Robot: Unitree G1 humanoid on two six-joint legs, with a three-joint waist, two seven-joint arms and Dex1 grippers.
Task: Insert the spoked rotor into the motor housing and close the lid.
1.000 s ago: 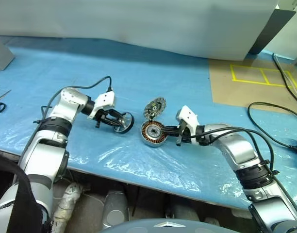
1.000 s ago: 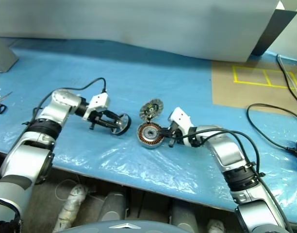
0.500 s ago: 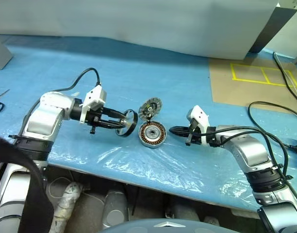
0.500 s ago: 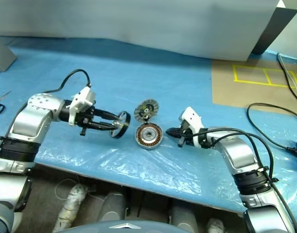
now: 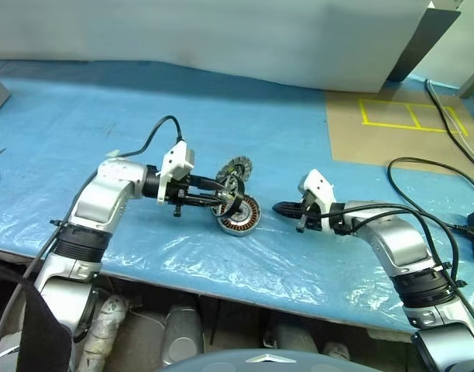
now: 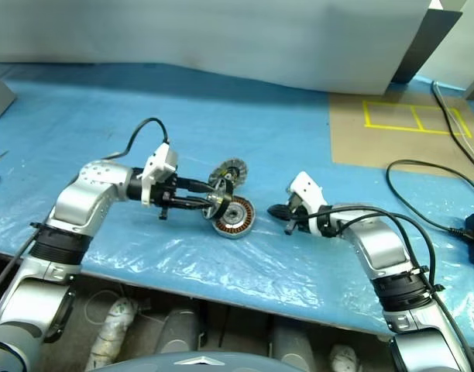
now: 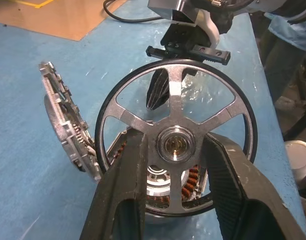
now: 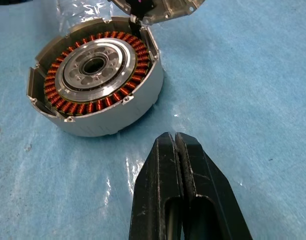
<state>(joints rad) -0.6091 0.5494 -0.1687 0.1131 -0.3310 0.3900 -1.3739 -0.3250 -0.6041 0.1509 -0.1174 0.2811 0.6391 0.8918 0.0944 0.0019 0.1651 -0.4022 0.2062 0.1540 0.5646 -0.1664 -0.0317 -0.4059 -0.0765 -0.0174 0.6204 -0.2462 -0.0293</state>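
**Q:** Left eye view: what is the status of both arms?

**A:** At centre frame the left gripper (image 5: 225,203) holds the spoked rotor (image 5: 232,203) just over the motor housing (image 5: 239,215), which rests on the blue table cover (image 5: 245,132). The lid (image 5: 231,168) stands on edge just behind the housing. Right of centre, the right gripper (image 5: 279,208) lies near the housing without touching it, its fingers pressed together and holding nothing.

**Q:** Right eye view: anything to add?

**A:** Same layout. A taped yellow rectangle (image 6: 396,116) marks the brown board at upper right. It carries no text.

**Q:** Left wrist view: how is the rotor gripped?

**A:** The two fingers (image 7: 128,190) are partly spread and clamp the rotor at its hub, one on each side. The copper windings of the housing show through the spokes at lower centre. The lid stands tilted at the left of frame.

**Q:** Right wrist view: what should guide the insertion?

**A:** The housing sits at upper left, open side up, with its bearing bore exposed at the middle. By my judgement, bring the rotor level, centre its hub over that bore, and lower it straight without scraping the windings. Release only once it is seated. The upright lid may snag the rotor rim on approach.

**Q:** Any readable markings?

**A:** None can be read on any part.
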